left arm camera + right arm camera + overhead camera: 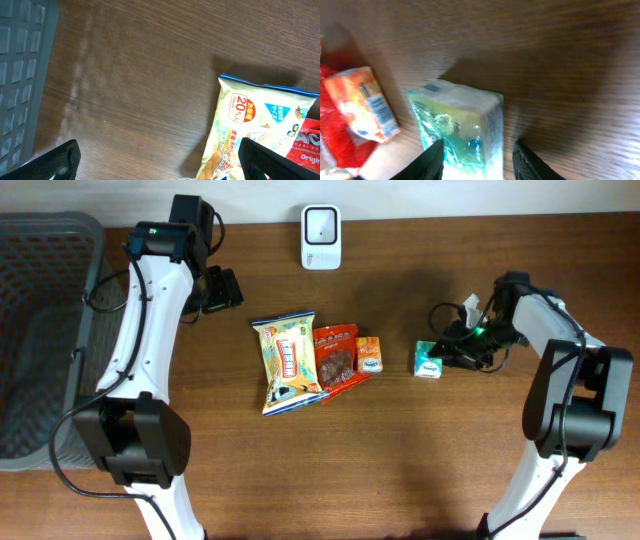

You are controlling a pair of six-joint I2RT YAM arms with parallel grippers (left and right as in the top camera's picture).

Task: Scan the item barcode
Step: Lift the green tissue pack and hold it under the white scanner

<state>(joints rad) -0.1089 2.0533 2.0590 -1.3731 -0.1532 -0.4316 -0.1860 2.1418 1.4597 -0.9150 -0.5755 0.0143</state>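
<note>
The desk is seen in dark brown, streaked with fine wood grain. A grey grid pattern is carried by the basket. The scanner is white with a darker grey window. The snack bag is coloured pale yellow, edged in blue and lettered in red. A red packet and an orange box with a pale barcode panel are shown. The small pack is teal-green and white.

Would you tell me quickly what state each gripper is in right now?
Left gripper: open, empty.
Right gripper: closing on the green pack.
</note>
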